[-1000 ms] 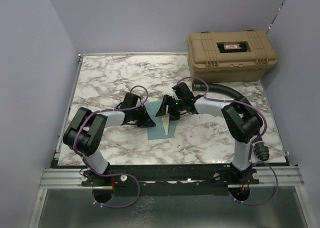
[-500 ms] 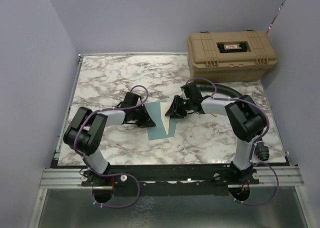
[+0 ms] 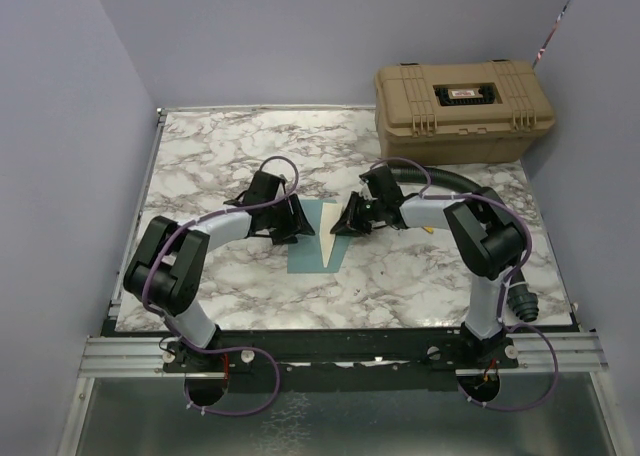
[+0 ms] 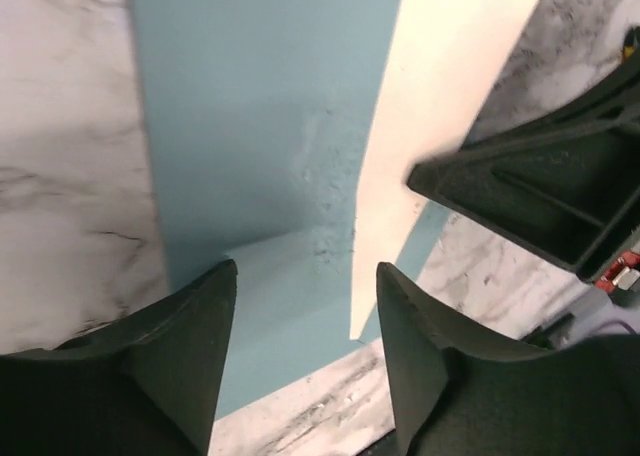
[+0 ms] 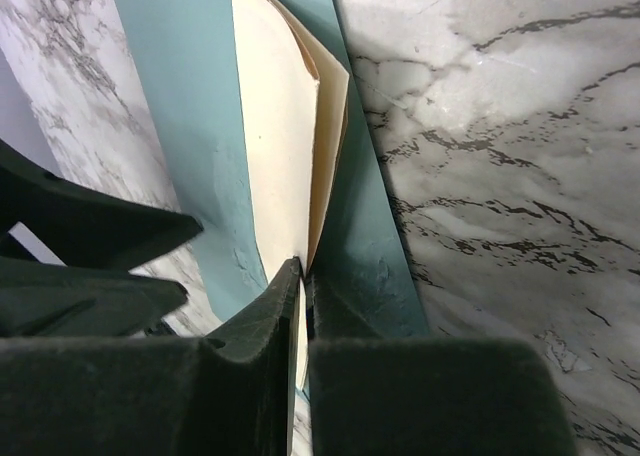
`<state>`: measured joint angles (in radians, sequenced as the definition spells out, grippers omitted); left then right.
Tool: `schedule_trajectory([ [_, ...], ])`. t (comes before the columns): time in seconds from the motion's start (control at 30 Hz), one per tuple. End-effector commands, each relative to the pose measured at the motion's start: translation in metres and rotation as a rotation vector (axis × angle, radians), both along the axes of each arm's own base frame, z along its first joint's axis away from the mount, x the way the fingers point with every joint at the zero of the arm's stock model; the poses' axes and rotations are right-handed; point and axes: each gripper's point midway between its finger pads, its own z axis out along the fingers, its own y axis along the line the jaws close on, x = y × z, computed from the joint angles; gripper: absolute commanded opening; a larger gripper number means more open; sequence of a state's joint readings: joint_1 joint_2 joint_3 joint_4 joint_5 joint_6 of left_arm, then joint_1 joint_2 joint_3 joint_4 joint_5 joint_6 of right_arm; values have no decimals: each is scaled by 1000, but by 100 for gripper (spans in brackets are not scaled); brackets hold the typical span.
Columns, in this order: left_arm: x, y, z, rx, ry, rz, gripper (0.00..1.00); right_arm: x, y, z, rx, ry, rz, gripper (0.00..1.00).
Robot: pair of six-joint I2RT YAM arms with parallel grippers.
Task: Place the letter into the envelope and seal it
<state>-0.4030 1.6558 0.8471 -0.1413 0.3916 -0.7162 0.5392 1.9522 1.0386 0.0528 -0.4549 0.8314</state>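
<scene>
Since a second ago, our left hand [image 4: 305,276] has let go, spread its fingers and shifted toward the far edge of the desk, while our right hand [image 5: 303,276] has closed. We see the right hand's fingers pressed together, pinching one edge of the letter [image 5: 280,146]. The left hand's fingers stand apart with nothing gripped between them, over the left side of the envelope [image 4: 250,106]. The letter shows its cream side, folded, and lies slanted along the envelope's right side, its narrow end pointing toward the near edge of the desk. We cannot tell whether any of it is tucked inside. The envelope lies flat on the marble-patterned desk [image 3: 200,156], around the middle, between the two hands. A tan hard case [image 3: 462,98] sits at the far right corner, well apart from them.
</scene>
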Motion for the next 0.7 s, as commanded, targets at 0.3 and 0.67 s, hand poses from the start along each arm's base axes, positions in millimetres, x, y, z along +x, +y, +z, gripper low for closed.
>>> schedule_trajectory([
  [0.3, 21, 66, -22, 358, -36, 160, 63, -13, -6, -32, -90, 41, 118, 3],
  [0.67, 21, 53, -55, 351, 33, 44, 43, -5, 7, -36, -62, 59, 168, 2],
])
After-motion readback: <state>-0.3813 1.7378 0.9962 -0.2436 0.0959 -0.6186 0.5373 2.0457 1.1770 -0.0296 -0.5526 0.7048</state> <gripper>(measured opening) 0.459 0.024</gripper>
